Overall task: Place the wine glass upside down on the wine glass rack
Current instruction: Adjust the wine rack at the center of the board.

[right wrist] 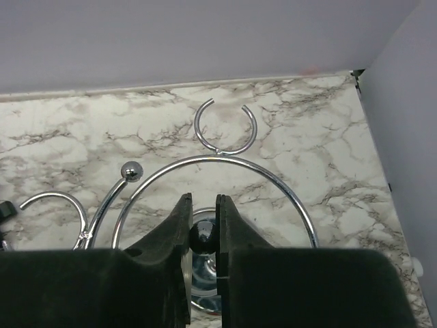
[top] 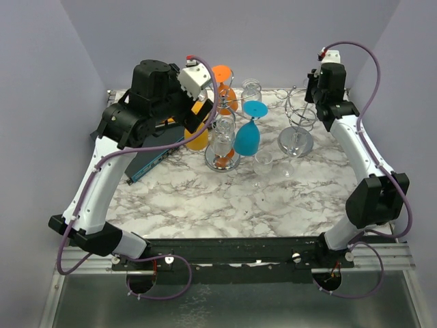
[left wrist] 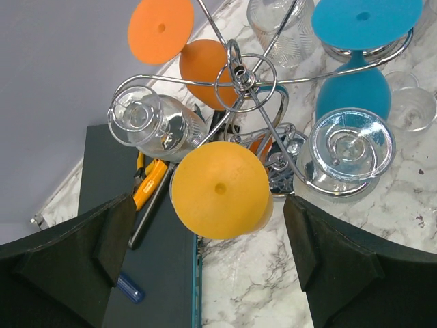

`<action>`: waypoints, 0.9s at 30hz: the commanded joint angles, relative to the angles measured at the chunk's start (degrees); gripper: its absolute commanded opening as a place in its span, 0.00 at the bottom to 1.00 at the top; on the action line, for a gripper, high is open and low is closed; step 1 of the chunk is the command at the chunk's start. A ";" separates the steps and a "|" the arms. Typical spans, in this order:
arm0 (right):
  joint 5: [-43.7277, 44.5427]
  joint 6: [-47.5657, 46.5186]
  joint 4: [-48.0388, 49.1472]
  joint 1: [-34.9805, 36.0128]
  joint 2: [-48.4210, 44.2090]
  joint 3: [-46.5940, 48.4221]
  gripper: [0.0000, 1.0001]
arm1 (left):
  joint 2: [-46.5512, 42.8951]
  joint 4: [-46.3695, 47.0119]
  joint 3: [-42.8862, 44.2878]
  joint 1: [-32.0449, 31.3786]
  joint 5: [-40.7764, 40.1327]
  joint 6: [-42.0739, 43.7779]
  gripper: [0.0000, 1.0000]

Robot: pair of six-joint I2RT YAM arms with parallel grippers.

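Observation:
A chrome wine glass rack [top: 226, 121] [left wrist: 240, 75] stands at the back middle. Several glasses hang on it upside down: a yellow wine glass [left wrist: 218, 188] [top: 198, 140], an orange one [left wrist: 205, 72], a blue one [left wrist: 355, 82] and clear ones [left wrist: 349, 147]. My left gripper [left wrist: 217, 273] [top: 196, 113] is open just above the yellow glass's foot, with a finger on each side and not touching it. Farther right is a second chrome rack [top: 298, 116] with nothing hanging on it. My right gripper [right wrist: 203, 206] [top: 311, 92] is shut on that rack's top ball [right wrist: 203, 234].
A dark blue case [top: 147, 160] [left wrist: 157, 260] with yellow-handled tools [left wrist: 147, 184] lies left of the full rack. Two small clear glasses [top: 263, 162] [top: 287, 164] stand on the marble table [top: 198, 198] between the racks. Walls close in at the back and sides.

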 commanded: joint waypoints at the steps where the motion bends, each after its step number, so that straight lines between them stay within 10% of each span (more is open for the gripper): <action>1: -1.20 -2.27 4.68 -1.34 -1.28 -2.00 0.07 | -1.86 -1.75 -1.37 -0.10 -2.30 1.30 0.99; 27: -26.13 -25.25 1.33 -7.42 -6.76 0.35 0.00 | -3.78 -2.42 -4.59 -0.10 0.98 2.82 0.99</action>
